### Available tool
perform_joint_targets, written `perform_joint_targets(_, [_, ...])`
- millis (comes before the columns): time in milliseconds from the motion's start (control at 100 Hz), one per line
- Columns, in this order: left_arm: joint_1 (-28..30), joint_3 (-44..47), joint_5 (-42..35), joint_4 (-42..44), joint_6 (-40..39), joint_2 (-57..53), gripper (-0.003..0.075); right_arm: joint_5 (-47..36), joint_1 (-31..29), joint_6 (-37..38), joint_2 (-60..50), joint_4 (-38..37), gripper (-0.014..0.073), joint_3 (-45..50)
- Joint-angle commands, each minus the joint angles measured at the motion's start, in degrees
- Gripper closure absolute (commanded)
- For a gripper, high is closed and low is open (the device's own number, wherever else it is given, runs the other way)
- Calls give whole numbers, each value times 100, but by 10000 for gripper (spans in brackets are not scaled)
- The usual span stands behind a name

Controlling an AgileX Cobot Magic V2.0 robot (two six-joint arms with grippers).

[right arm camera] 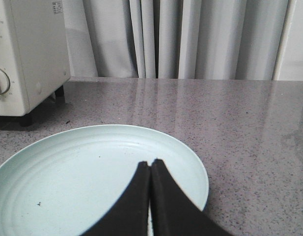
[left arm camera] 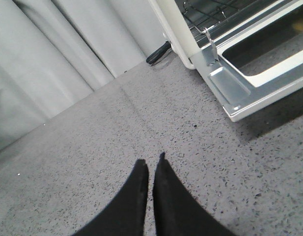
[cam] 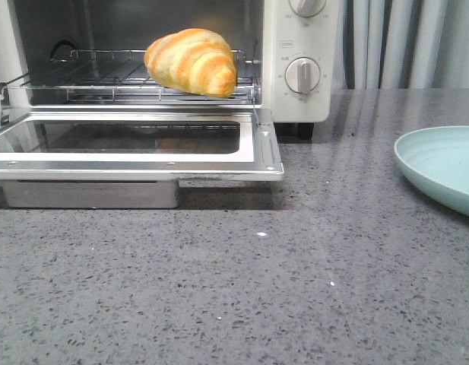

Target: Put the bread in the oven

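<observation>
The bread [cam: 191, 61] sits on the oven [cam: 299, 57] rack, door down, both tools [left arm camera: 150, 164] [right arm camera: 150, 164] pressed together and empty; looks light, soft, glossy-slick, so I'd pinch its fat middle gently.

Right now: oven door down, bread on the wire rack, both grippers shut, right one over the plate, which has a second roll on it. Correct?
One error: the plate is empty, as the right wrist view shows. The rest holds: oven door down, bread on the wire rack, left gripper and right gripper shut, the right one over the plate.
</observation>
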Motion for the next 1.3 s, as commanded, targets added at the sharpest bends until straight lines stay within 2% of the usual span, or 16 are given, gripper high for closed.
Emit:
perform_joint_targets(0, [17,128,-395,-253,-16,-181,740,-422,-34,-19,-108,12,648,46])
perform_joint_targets(160, [17,128,-382,-515,-184,-181,740,-422,-34,-19,-108,12,648,46])
perform_joint_targets(400, [17,134,-404,-409,-2474,-181,740,-422,-34,-19,-108,12,648,46])
perform_joint_targets(610, [17,134,-559,-231,-3339,-181,740,-422,-34,-19,-108,12,648,46])
perform_joint_targets(800, [17,134,-678,-116,-3366,-181,740,-422,-34,-19,-108,12,648,46])
perform_joint_targets(1020, [17,134,-1305,-16,-3169,-181,740,-422,-34,-19,-108,12,648,46])
perform_joint_targets(1290, [17,134,-1319,-6,-2938,-181,740,-422,-34,-19,-108,12,648,46])
